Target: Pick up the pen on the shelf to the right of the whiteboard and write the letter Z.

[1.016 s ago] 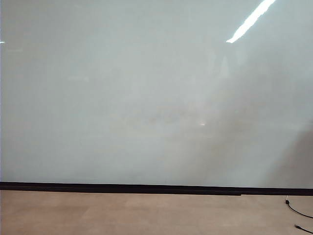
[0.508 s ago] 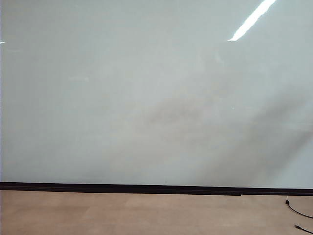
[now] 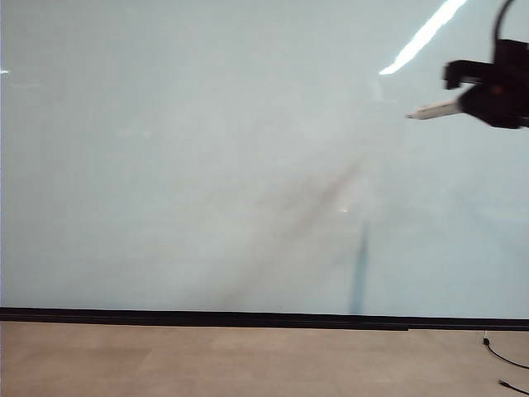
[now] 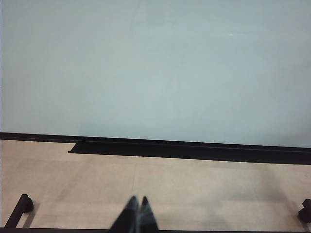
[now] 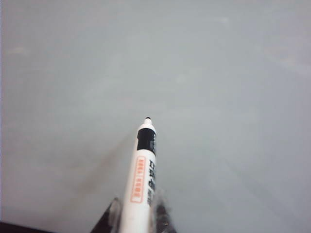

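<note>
The whiteboard (image 3: 207,165) fills most of the exterior view and is pale, glossy and bare. My right gripper (image 3: 467,98) hangs in front of its upper right part, shut on the pen (image 3: 434,109), a slim white marker that points left. In the right wrist view the pen (image 5: 141,174) sticks out between the fingers of the right gripper (image 5: 138,201). Its small black tip is aimed at the board (image 5: 204,73) and stands apart from it. My left gripper (image 4: 138,200) is shut and empty, low over the tan floor. The shelf and the letter Z are out of view.
A thin black strip (image 3: 248,318) runs along the board's bottom edge, with tan floor (image 3: 248,360) below it. A black cable (image 3: 504,356) lies on the floor at the bottom right. Black feet (image 4: 22,206) stand on the floor in the left wrist view.
My right gripper with the pen has swung into the exterior view at the upper right, where it did not show before. The arm's shadow on the board has shifted. The left gripper's earlier state is not shown.
</note>
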